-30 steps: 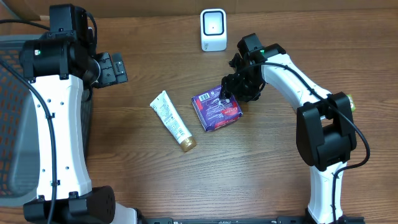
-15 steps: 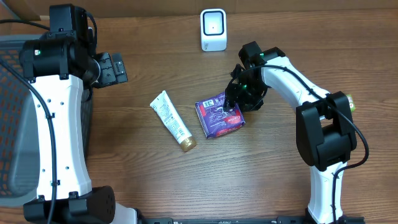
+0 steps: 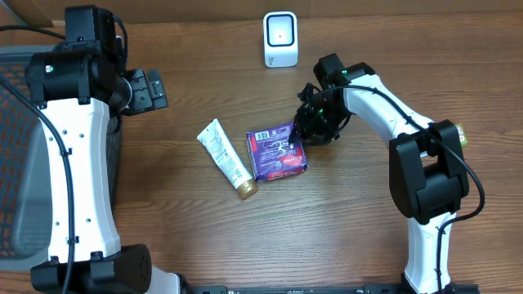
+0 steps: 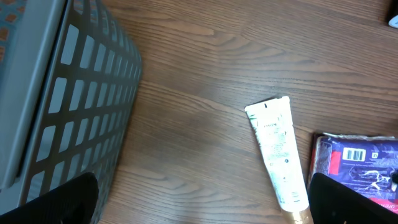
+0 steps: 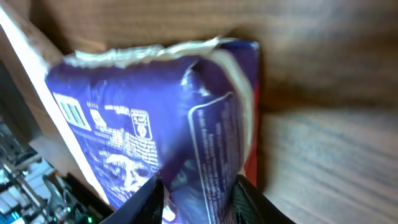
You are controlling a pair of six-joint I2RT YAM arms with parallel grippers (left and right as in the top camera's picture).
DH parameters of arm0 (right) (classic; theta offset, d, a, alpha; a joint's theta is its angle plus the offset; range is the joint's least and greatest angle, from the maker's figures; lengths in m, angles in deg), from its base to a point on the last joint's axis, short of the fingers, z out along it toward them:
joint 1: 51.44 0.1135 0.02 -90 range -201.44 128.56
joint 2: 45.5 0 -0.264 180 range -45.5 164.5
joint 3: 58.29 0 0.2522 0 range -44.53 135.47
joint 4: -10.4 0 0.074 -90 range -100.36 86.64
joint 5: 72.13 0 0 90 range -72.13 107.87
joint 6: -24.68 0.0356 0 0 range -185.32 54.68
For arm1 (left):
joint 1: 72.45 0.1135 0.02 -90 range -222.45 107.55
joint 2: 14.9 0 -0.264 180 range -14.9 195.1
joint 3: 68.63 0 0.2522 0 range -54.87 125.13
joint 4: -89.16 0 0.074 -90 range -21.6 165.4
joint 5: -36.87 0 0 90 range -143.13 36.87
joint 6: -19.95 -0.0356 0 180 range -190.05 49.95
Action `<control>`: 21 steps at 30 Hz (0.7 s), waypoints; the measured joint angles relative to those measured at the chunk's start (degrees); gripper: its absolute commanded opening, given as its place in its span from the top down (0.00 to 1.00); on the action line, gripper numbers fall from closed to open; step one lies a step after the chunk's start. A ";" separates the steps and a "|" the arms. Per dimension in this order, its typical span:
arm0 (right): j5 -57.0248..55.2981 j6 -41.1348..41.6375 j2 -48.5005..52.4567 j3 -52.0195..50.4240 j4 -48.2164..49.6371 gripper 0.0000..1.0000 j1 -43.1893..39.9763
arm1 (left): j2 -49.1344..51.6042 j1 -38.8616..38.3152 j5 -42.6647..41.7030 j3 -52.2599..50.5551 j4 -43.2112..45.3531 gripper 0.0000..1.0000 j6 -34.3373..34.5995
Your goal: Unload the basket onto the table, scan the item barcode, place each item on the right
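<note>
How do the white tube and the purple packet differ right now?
Shape: the white tube is long and slim with a gold cap; the purple packet is squat and rectangular. Contact: the purple packet's edge sits between the right gripper's fingers; the white tube lies untouched. Markings: the purple packet shows a barcode face up; printed text can be made out on the white tube. Both lie side by side on the wooden table.

The tube and purple packet lie just beside each other mid-table, only a narrow gap between; the scanner stands well apart behind them, bare wood between; the grey basket walls off the left; the right gripper, pinching the packet's right edge, blocks that side.
</note>
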 measured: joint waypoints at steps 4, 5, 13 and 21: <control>-1.18 1.44 -0.46 0.07 0.24 0.63 -1.07 | 0.00 0.00 -0.02 0.00 0.00 0.00 0.00; -2.10 1.77 -0.94 0.07 -0.20 0.62 -1.27 | 0.00 0.00 -0.02 0.00 0.00 0.00 0.00; -8.63 1.66 -12.46 0.09 -1.14 0.51 -1.55 | 0.00 0.00 -0.02 0.00 0.00 0.00 0.00; -10.08 -3.06 -18.12 0.44 -2.01 0.44 -1.42 | 0.00 0.00 0.00 0.00 0.02 0.00 0.00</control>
